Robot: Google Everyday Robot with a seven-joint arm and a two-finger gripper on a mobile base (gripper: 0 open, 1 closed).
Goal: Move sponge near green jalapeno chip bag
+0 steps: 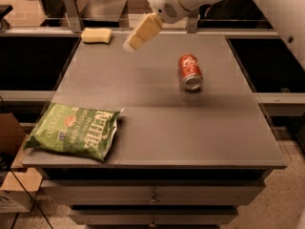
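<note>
The pale-yellow sponge (96, 35) lies at the far left corner of the grey table (157, 123). The green jalapeno chip bag (75, 131) with white "Kettle" lettering lies flat at the near left corner. My gripper (131, 43) hangs from the white arm above the far middle of the table, its cream-yellow fingers pointing down and left. It is to the right of the sponge, apart from it, and holds nothing I can see.
A red soda can (190, 71) lies on its side right of the table's middle. A rail and dark gaps run behind the table and along both sides. A cardboard box (9, 142) stands on the floor at the left.
</note>
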